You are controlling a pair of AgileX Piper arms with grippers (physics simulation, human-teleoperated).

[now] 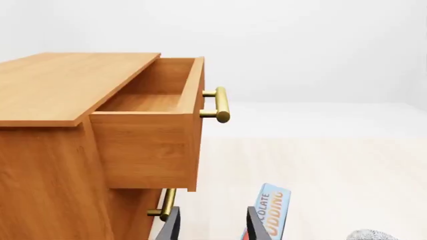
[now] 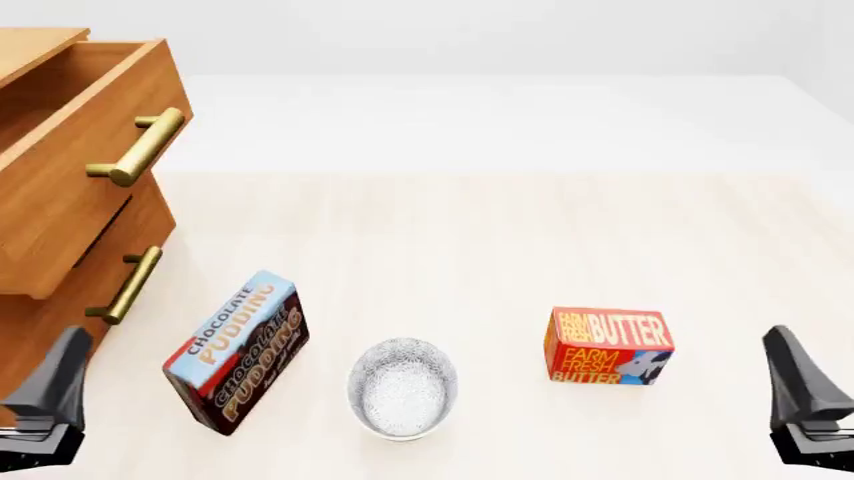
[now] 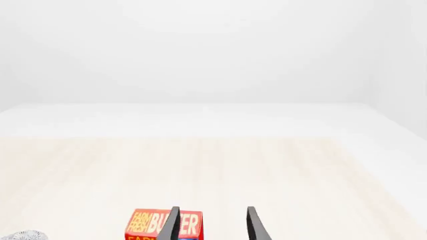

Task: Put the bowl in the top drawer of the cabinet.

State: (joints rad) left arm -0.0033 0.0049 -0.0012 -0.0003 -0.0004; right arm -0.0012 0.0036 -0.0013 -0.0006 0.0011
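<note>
Both hands, left hand (image 2: pixel 47 400) and right hand (image 2: pixel 807 400), are being held open and empty at the tabletop's (image 2: pixel 481 250) near corners. At the near edge the bowl (image 2: pixel 403 387) is sitting; the top drawer (image 2: pixel 80 150) is standing pulled out.

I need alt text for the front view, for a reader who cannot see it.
A white bowl stands on the table between a pudding box and a butter box. At far left, the cabinet has its top drawer pulled open.

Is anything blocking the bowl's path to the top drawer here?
The pudding box stands on the table between the bowl and the cabinet. The top drawer is open and higher up, so a lifted path looks clear.
</note>
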